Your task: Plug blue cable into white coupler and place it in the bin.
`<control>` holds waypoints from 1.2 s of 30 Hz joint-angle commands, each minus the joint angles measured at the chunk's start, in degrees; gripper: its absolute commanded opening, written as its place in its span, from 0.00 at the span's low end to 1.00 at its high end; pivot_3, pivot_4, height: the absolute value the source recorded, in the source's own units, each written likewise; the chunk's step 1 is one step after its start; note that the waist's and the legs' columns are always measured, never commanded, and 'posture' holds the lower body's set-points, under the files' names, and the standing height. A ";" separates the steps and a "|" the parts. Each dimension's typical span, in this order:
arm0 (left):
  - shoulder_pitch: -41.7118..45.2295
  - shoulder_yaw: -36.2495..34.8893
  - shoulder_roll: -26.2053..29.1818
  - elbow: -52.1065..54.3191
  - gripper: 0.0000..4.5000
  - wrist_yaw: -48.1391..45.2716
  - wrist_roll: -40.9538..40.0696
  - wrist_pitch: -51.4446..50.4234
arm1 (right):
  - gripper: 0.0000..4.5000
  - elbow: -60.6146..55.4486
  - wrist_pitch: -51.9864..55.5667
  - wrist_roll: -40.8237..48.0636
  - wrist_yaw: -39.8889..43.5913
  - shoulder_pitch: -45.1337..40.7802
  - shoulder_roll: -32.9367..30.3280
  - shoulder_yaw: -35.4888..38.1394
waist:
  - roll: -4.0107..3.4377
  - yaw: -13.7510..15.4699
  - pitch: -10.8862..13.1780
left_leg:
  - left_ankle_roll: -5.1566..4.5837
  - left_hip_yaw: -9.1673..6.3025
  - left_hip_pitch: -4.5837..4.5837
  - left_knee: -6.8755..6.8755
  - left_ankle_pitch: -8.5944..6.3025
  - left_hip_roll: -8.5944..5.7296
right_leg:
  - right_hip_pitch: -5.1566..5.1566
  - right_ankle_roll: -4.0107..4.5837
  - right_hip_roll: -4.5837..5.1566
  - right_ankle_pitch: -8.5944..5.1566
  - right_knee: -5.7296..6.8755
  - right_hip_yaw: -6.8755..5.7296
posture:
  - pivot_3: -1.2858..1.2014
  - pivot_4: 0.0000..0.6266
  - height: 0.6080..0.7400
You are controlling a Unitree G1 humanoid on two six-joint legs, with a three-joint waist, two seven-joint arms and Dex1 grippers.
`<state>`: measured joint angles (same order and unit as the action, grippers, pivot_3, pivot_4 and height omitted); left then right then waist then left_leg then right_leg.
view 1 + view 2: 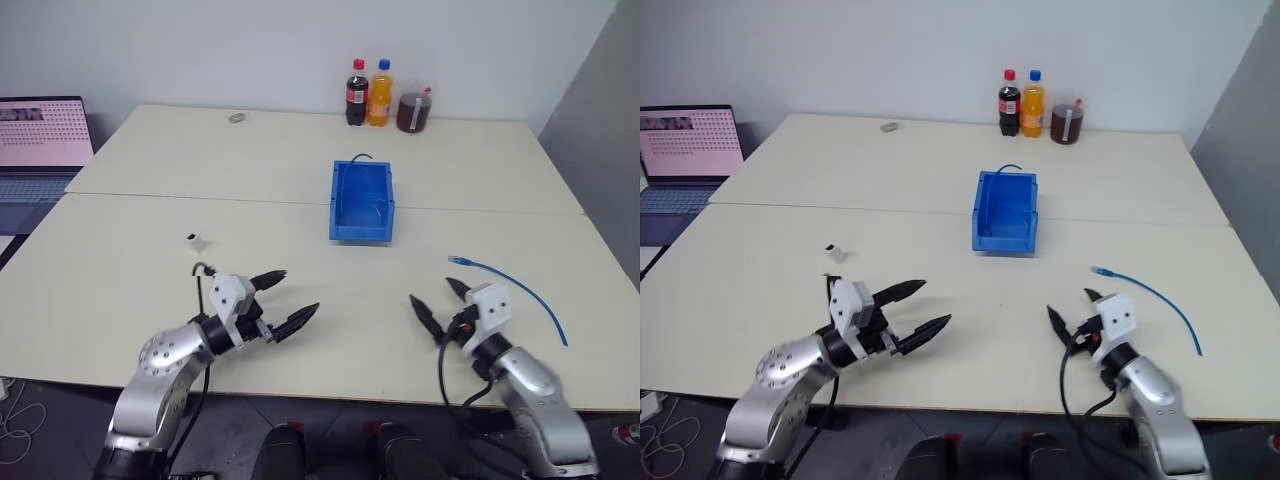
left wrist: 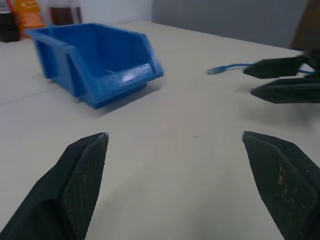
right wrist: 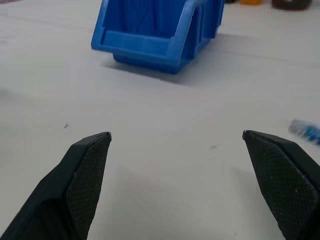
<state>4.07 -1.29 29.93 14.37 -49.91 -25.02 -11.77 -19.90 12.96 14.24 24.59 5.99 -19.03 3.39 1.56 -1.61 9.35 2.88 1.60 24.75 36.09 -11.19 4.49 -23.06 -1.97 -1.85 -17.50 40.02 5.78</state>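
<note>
Laptop point(image 1: 40, 150) at far left, beside the desk point(image 1: 150, 290); cut off by the frame edge, screen lit, content unreadable.

Coupler point(image 1: 196, 241) sits on the desk left of centre, small and white; socket opening too small to make out. Nothing touches it.

Left hand point(image 1: 283, 305) hovers over the near desk edge, just nearer than the coupler and a little to its right. Both fingers spread wide, empty. It points toward the desk's middle and right. From its wrist view the fingertips point(image 2: 85, 165) frame the bin's lowered front lip and, farther off, the other hand's black fingers.

A small greyish item point(image 1: 237, 118) lies near the far edge, left of the bottles; its shape is hard to tell.

Bin point(image 1: 362, 203) stands at desk centre, upright, front lip toward the robot. A thin dark or blue curl shows just over its rear wall; cannot tell what it is. Some faint marks inside, unclear.

Three bottles point(image 1: 380, 95) stand at the far edge behind the bin: dark, orange, brown.

Right hand point(image 1: 438, 304) hovers over the near edge right of centre, fingers wide apart, holding nothing.

Cable point(image 1: 520, 287) lies on the desk right of the bin, plug end point(image 1: 456, 260) nearest the bin, just beyond the right hand and clear of it. In the right wrist view the plug is blurred and cut off by the frame edge.
</note>
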 commanded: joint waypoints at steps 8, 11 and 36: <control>11.18 9.15 4.42 4.06 1.00 -9.04 -1.78 -9.33 | 1.00 13.42 11.80 5.63 10.60 -9.43 -20.18 12.69 | -0.02 -0.45 -0.01 | -0.02 0.04 -0.07 -0.01 0.00 0.00 | 0.05 0.00 -0.05 0.01 -0.01 0.07 | 0.52 0.24 1.00; 12.65 11.65 4.08 4.01 1.00 -10.50 -0.64 -8.76 | 1.00 24.51 11.42 3.13 16.67 -14.82 -26.02 10.01 | -0.07 -0.57 0.01 | -0.03 -0.02 -0.08 -0.05 0.00 0.06 | 0.05 0.09 -0.15 -0.04 0.00 0.04 | 0.52 0.24 1.00; 12.36 13.39 5.38 2.50 1.00 -13.93 2.00 -6.08 | 0.01 58.33 4.16 -5.48 37.52 -34.03 -30.64 -1.52 | -0.11 -1.02 0.03 | -0.04 0.07 -0.85 -0.01 -0.01 -0.01 | 0.93 0.00 -0.03 -0.01 -0.17 0.13 | 0.52 0.24 1.00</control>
<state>16.37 13.13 34.88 15.81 -63.30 -22.79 -18.80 37.65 16.71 9.62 61.10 -27.87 -49.29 2.61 1.45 -2.63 9.39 2.84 1.67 23.90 36.09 -11.20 4.48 -22.14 -1.97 -1.88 -17.51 39.85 5.90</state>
